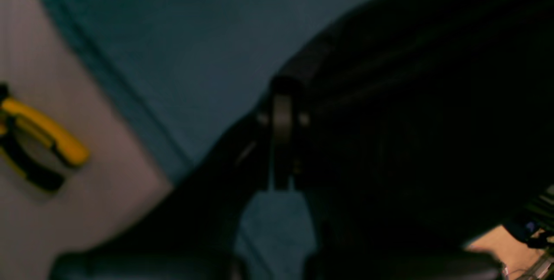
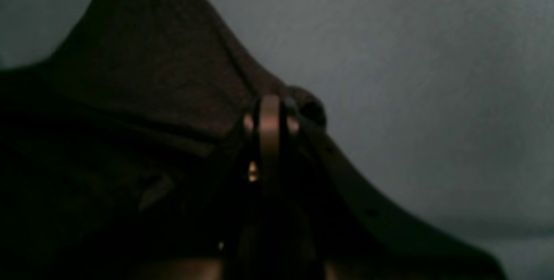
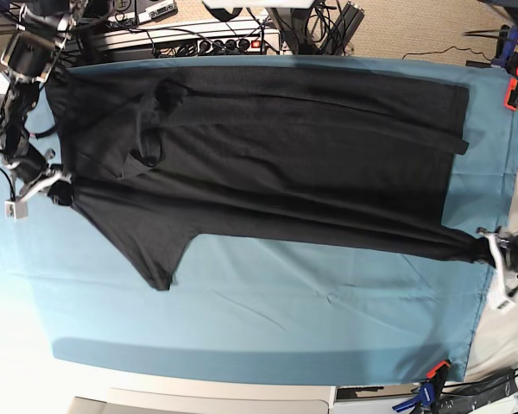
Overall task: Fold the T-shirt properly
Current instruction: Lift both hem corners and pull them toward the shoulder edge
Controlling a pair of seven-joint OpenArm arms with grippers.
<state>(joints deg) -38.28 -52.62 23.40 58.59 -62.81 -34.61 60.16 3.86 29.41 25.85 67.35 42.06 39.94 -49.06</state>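
Teal cloth [image 3: 268, 319] covers the table, clamped at its right corners, with cables and a power strip [image 3: 203, 41] along the far edge. On the far half of this cloth lies the black T-shirt [image 3: 268, 147], plain side showing, spread as a long band. Its long axis runs left to right: the collar [image 3: 147, 129] and a spread sleeve [image 3: 147, 246] sit at the left end, the hem at the right. The right gripper [image 3: 56, 185], at the left of the base view, is clenched on the shirt's shoulder edge; its wrist camera shows dark fabric bunched around the closed tips. The left gripper [image 3: 492, 250], at the right of the base view, is clenched on the near hem corner, and the cloth is drawn taut between the two along the near long edge. The step in hand looks like a lengthwise fold, with the near edge pinched at both ends. The next move likely calls for both arms to lift together and carry that edge toward the far side, keeping even tension so the fabric does not sag or twist, then lay it down parallel to the far edge.
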